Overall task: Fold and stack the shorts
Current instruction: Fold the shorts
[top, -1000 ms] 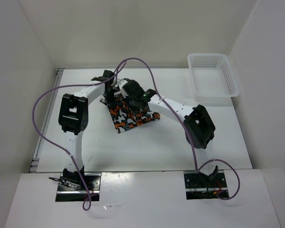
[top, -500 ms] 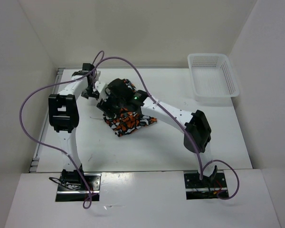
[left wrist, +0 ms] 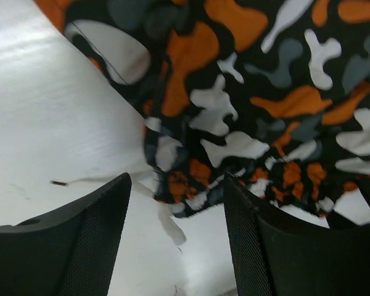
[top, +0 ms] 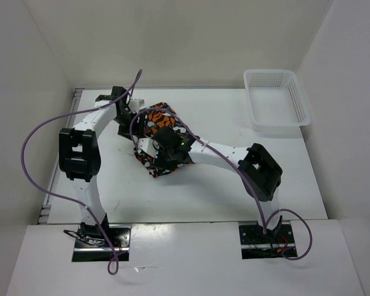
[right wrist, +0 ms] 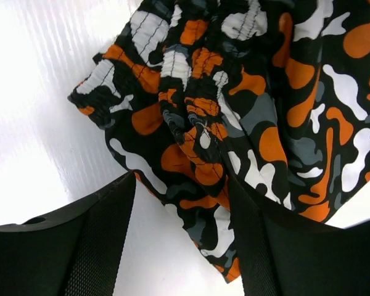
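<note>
The shorts (top: pixel 161 119), printed in orange, white, grey and black, lie bunched on the white table (top: pixel 234 185) left of centre. My left gripper (top: pixel 131 117) stands open at their back left edge. In the left wrist view the shorts (left wrist: pixel 246 92) fill the top, their hem and a white drawstring (left wrist: pixel 168 227) reach between the fingers (left wrist: pixel 86 240), and nothing is clamped. My right gripper (top: pixel 149 148) hovers open over the front part of the cloth. In the right wrist view the gathered waistband (right wrist: pixel 191 105) lies just ahead of the open gripper (right wrist: pixel 182 185).
A white mesh basket (top: pixel 276 98) stands at the back right corner. White walls close in the table at the back and on both sides. A purple cable (top: pixel 43 132) loops from the left arm.
Both grippers have opened and let go of the shorts. The left one has drawn back to the left; the right one has swung forward over the cloth, which now lies more compact.
</note>
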`<state>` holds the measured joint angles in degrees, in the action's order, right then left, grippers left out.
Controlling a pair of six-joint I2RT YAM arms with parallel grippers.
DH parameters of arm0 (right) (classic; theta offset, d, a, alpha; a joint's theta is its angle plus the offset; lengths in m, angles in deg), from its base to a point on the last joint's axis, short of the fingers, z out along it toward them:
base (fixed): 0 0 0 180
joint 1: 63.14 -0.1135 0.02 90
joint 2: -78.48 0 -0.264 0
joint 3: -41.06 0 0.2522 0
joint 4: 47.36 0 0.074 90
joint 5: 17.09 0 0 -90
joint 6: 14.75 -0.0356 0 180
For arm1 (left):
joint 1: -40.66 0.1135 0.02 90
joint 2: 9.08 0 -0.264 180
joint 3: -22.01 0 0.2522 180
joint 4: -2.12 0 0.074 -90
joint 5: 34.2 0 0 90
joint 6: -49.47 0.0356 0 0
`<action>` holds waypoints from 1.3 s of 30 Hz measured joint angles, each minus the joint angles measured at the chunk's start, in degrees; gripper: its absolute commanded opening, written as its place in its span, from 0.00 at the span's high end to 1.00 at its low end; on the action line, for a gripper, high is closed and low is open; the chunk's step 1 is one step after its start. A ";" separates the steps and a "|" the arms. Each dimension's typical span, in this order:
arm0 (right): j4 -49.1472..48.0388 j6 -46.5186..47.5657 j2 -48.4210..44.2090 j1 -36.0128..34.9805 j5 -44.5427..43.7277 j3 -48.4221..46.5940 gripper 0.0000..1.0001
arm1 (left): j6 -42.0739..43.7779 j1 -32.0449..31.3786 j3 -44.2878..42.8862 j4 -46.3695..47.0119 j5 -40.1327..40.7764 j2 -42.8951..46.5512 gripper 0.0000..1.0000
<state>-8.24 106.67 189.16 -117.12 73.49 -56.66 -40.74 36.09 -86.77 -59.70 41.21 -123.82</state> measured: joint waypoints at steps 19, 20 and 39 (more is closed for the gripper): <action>-5.90 8.28 1.18 0.00 -4.00 0.50 0.44 | -0.11 -2.01 5.46 -4.42 -4.70 -5.99 0.58; -5.81 8.63 1.68 0.00 -3.56 0.31 0.50 | -0.11 -2.21 5.46 -4.37 -4.63 -6.29 0.62; -1.90 10.47 -0.31 0.02 1.75 0.07 0.94 | 0.00 -2.91 -5.62 -12.55 -2.75 -5.90 0.77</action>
<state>-10.14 117.14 188.85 -117.09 75.24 -56.60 -40.74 33.18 -92.39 -72.24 38.45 -129.72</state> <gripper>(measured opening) 0.047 0.247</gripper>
